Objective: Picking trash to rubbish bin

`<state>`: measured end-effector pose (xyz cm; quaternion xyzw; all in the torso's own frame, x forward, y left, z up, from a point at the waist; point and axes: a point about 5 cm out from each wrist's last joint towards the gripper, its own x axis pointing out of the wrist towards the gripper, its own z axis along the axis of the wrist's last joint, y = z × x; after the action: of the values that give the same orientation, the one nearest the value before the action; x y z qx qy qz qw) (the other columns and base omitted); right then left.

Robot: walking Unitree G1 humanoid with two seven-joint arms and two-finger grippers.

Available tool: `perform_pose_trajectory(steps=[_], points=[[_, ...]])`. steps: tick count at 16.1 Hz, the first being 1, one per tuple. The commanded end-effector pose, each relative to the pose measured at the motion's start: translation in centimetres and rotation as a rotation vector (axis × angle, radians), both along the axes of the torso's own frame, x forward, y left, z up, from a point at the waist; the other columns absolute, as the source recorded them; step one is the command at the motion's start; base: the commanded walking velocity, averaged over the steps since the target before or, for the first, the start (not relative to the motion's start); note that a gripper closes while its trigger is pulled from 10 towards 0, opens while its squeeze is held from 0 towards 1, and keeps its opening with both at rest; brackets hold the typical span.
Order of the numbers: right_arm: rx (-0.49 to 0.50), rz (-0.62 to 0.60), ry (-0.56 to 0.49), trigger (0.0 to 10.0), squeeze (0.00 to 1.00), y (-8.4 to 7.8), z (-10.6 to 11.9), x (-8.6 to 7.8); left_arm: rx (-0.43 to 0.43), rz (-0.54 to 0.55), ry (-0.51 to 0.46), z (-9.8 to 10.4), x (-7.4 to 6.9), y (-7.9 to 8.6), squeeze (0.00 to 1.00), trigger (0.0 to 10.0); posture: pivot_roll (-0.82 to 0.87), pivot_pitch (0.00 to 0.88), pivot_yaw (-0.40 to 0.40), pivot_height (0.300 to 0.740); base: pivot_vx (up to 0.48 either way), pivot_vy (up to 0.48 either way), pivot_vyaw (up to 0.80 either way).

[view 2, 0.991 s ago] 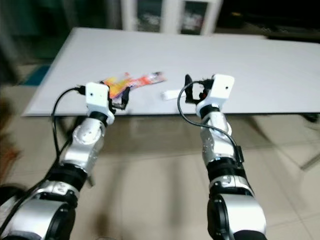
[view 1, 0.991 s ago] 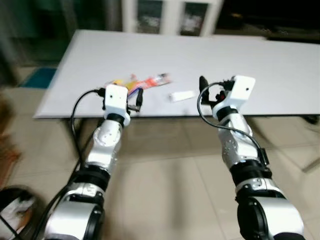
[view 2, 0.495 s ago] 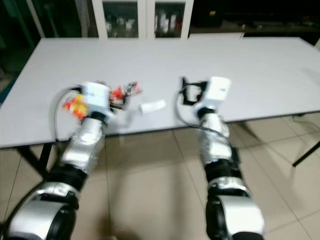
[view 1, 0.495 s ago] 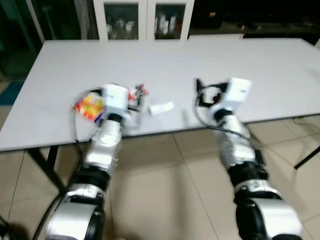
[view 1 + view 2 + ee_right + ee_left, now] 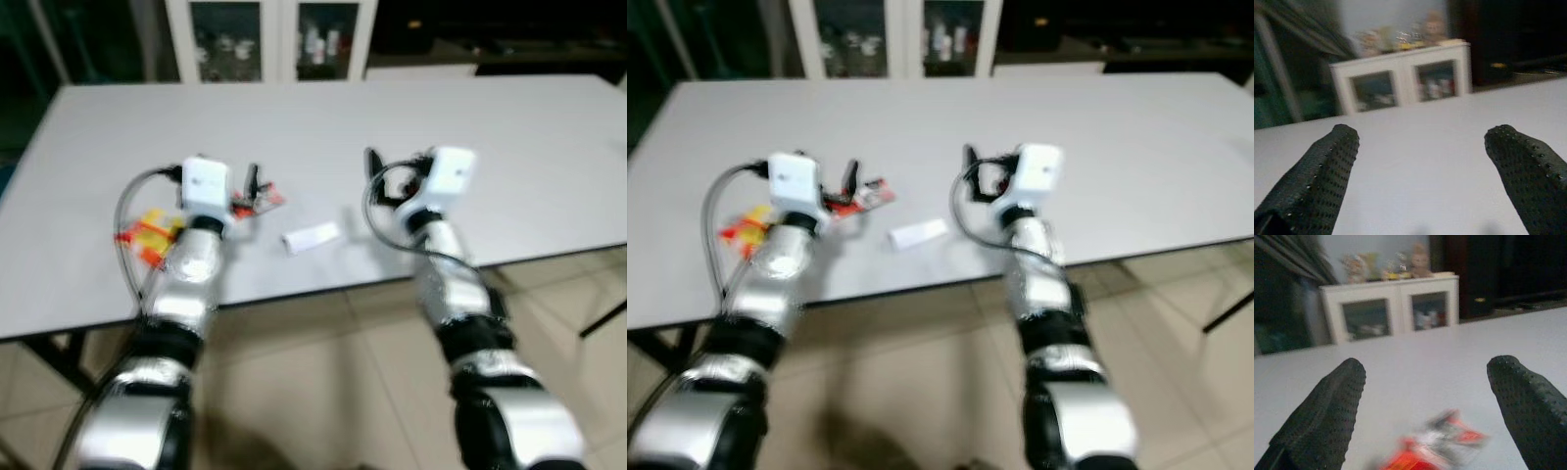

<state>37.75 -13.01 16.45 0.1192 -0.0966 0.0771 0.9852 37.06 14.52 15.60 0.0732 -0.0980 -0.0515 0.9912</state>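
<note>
A wide white table (image 5: 549, 137) is seen ahead, with tiled floor (image 5: 323, 392) below its near edge. Both silver arms are raised over the near part of the table.

The left gripper (image 5: 1420, 406) is held above the near left part of the tabletop, its two black fingers (image 5: 1322, 416) spread wide apart and holding nothing. A red wrapper (image 5: 263, 199) lies on the table just below and slightly ahead of it; in the left wrist view the wrapper (image 5: 1435, 448) is seen blurred between the two fingers, lower down on the table surface, with no contact made. A second piece of trash, a yellow and red wrapper (image 5: 147, 235), lies to the left of the left arm, near the table's near edge and partly hidden by the arm's black cable (image 5: 127, 211).

A small white paper strip (image 5: 312, 236) lies on the table between the two arms, apart from both grippers.

The right gripper (image 5: 1420, 166) is held above the table to the right of the strip, its fingers (image 5: 1520, 171) likewise spread and empty, with bare tabletop ahead of it.

Beyond the far edge of the table a white cabinet (image 5: 269, 39) with glass doors is seen, with small figures (image 5: 1386, 264) standing on top of it.
</note>
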Motion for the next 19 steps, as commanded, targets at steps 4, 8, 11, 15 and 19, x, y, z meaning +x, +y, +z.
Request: perform_pose_trajectory(steps=[4, 8, 11, 15, 19], points=[[-0.020, 0.012, -0.010, 10.0, 0.00, 0.4, 0.2, 0.0, 0.020, 0.036, -0.004, 0.3, 0.0, 1.1, 0.00, 10.0, 0.05, 0.012, -0.068, 0.740, 0.000, 0.000, 0.68], [-0.021, 0.018, -0.005, 10.0, 0.00, 0.4, 0.1, -0.1, 0.055, 0.049, 0.017, 0.1, 0.1, 2.0, 0.00, 10.0, 0.05, 0.002, -0.067, 0.740, 0.000, 0.000, 0.80], [-0.015, 0.023, 0.004, 10.0, 0.00, 0.6, -0.2, -0.1, 0.083, 0.002, 0.086, -1.1, -0.1, 2.2, 0.00, 10.0, 0.05, 0.000, -0.065, 0.740, 0.000, 0.000, 0.00], [-0.018, 0.021, 0.016, 10.0, 0.00, 0.6, -0.4, -0.2, 0.084, -0.007, 0.091, -1.1, 0.1, 1.8, 0.00, 10.0, 0.05, 0.000, -0.064, 0.740, 0.066, 0.000, 0.00], [-0.003, 0.003, 0.028, 10.0, 0.00, 0.4, -0.5, -0.1, 0.079, -0.011, 0.086, -1.1, 0.1, 1.6, 0.00, 10.0, 0.04, 0.000, -0.061, 0.740, 0.463, 0.000, 0.00]])
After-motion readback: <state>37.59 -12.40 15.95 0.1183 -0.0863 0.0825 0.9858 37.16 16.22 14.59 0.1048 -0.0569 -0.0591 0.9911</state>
